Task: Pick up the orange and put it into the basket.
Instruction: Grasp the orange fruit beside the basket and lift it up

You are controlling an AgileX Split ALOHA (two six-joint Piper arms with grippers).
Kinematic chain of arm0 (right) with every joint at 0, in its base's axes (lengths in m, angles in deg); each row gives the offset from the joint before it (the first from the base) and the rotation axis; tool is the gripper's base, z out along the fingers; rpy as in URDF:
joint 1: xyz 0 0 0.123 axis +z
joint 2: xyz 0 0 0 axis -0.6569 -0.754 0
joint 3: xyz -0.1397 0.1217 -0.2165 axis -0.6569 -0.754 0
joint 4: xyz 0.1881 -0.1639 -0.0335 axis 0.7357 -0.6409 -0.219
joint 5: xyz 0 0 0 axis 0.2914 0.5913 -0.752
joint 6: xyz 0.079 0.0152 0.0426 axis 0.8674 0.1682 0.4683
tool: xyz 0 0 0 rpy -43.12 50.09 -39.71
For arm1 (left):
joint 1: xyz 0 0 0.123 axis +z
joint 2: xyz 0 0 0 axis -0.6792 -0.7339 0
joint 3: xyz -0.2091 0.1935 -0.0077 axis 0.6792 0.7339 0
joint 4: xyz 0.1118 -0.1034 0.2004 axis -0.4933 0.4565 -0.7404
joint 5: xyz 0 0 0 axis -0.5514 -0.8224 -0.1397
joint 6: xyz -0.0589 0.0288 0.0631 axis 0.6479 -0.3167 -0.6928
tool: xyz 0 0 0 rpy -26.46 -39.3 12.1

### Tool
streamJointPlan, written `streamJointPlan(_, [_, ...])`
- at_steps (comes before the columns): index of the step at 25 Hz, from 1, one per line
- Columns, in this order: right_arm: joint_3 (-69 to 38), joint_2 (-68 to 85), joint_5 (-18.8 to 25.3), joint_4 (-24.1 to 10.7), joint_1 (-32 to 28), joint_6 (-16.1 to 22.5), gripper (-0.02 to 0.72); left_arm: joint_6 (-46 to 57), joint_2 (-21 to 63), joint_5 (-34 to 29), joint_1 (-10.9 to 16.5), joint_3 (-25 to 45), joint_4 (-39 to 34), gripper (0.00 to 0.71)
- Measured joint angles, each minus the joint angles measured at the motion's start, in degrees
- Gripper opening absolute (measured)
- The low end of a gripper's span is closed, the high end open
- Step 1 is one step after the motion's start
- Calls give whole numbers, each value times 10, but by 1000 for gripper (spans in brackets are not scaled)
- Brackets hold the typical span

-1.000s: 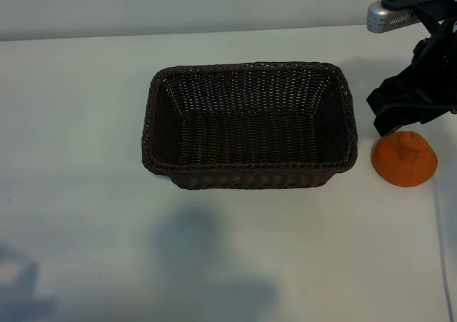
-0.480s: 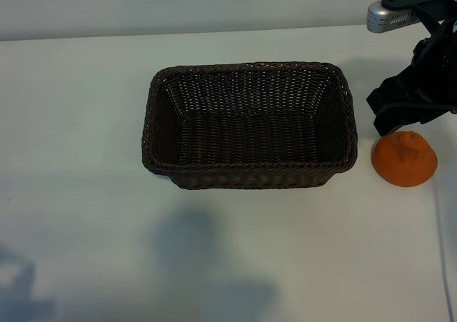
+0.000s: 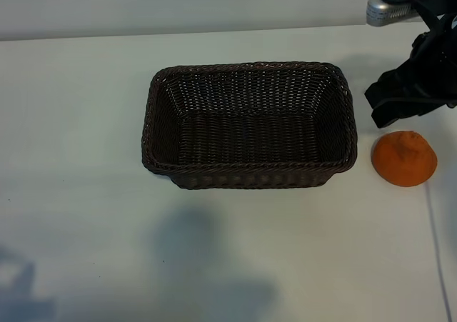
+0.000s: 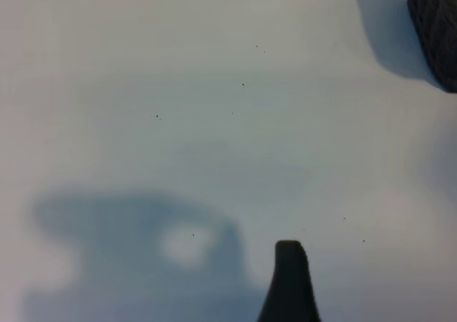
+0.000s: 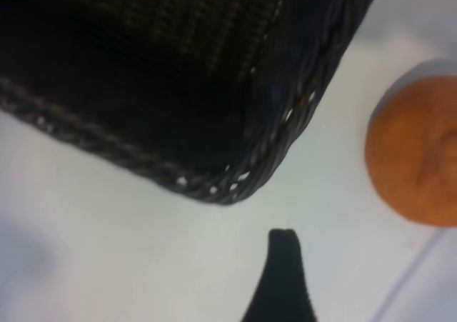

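Observation:
The orange [image 3: 404, 158] sits on the white table just right of the dark wicker basket [image 3: 151, 115], apart from it. My right gripper [image 3: 404, 108] hovers just behind the orange at the far right, open and holding nothing. In the right wrist view one dark fingertip [image 5: 284, 265] shows over bare table, with the basket's corner [image 5: 285, 133] and the orange [image 5: 418, 154] beyond it. The left wrist view gives only one dark fingertip [image 4: 288, 279] of my left gripper, over bare table, with the basket's edge at the top right. The basket is empty.
A thin shadow line [image 3: 437, 243] runs along the table [image 3: 86, 122] at the right edge, below the orange. A corner of the basket [image 4: 435, 29] shows in the left wrist view. Arm shadows fall on the table's near side.
My right gripper has shifted slightly up and back from the orange, which it overlapped a second ago. The orange and basket have not moved.

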Motion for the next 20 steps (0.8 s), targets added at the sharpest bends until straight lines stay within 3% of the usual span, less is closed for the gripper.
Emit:
streamJointPlan(7, [0,0,-21,-69,0,62,559,0,42,0,-32,0,0,565])
streamJointPlan(11, [0,-2,-26,-103,0,100,559,0,44,0,-37,0,0,565])
streamJointPlan(15, [0,-17,-34,-112,0,114,559,0,44,0,-42,0,0,565])
streamJointPlan(20, [0,-66,-40,-113,0,124,559,0,44,0,-91,0,0,565])
